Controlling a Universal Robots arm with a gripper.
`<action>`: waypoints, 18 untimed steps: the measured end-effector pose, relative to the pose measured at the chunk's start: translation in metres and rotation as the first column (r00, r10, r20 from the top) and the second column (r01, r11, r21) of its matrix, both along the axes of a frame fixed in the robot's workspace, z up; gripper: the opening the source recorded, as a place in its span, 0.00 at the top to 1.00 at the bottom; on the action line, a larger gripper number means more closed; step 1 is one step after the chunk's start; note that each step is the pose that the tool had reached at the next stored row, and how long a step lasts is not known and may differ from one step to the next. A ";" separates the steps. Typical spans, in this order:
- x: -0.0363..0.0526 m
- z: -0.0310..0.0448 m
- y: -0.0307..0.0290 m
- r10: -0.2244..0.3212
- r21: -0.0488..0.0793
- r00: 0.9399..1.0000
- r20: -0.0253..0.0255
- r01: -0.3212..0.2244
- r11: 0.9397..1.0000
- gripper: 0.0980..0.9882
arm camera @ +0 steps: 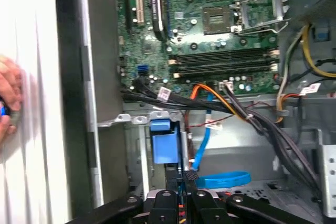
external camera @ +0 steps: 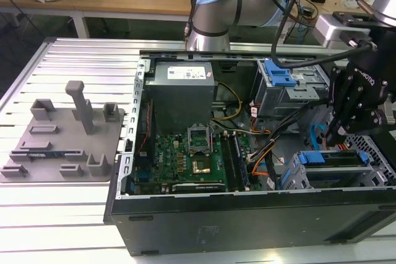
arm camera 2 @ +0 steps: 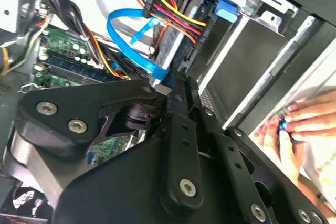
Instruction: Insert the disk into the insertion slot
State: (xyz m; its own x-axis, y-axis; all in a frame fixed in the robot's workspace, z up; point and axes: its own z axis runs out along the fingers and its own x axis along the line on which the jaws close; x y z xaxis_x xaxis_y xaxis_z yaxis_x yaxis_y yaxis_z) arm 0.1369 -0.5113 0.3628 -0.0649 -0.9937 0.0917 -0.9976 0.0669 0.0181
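Observation:
The disk (external camera: pixel 334 159) stands on its edge in the small grey drive cage at the case's corner on the exterior view's right, its blue carrier (external camera: pixel 309 156) showing at the end. The insertion slot (external camera: pixel 296 176) is that cage's low opening, and the disk sits in it. My black gripper (external camera: pixel 334 135) hangs just above the disk's far edge. In the first wrist view the fingers (arm camera: pixel 190 176) stand together, shut, beside the blue carrier tab (arm camera: pixel 163 144). In the second wrist view my gripper (arm camera 2: pixel 176 86) ends close to the disk's edge (arm camera 2: pixel 169 43) and a blue tab (arm camera 2: pixel 226 9).
A blue data cable (arm camera 2: pixel 126 22) and bundled power wires (arm camera 2: pixel 168 9) loop near the cage. The motherboard (external camera: pixel 185 153), power supply (external camera: pixel 182 85) and a larger bay with a blue top (external camera: pixel 279 77) fill the case. A hand (arm camera 2: pixel 302 121) rests outside. A grey fixture plate (external camera: pixel 62 140) lies on the table.

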 end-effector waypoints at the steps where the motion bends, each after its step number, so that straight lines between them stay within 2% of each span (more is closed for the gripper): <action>1: 0.0000 0.0001 -0.0035 0.000 0.013 1.000 0.000 0.000 1.000 0.93; 8: 0.0009 -0.0002 -0.0072 0.004 0.015 1.000 0.000 -0.004 1.000 0.93; 14: 0.0054 -0.0017 -0.0083 0.062 0.016 0.998 0.000 -0.062 0.998 0.93; 18: 0.0062 -0.0023 -0.0099 0.067 0.015 0.998 0.000 -0.067 0.998 0.93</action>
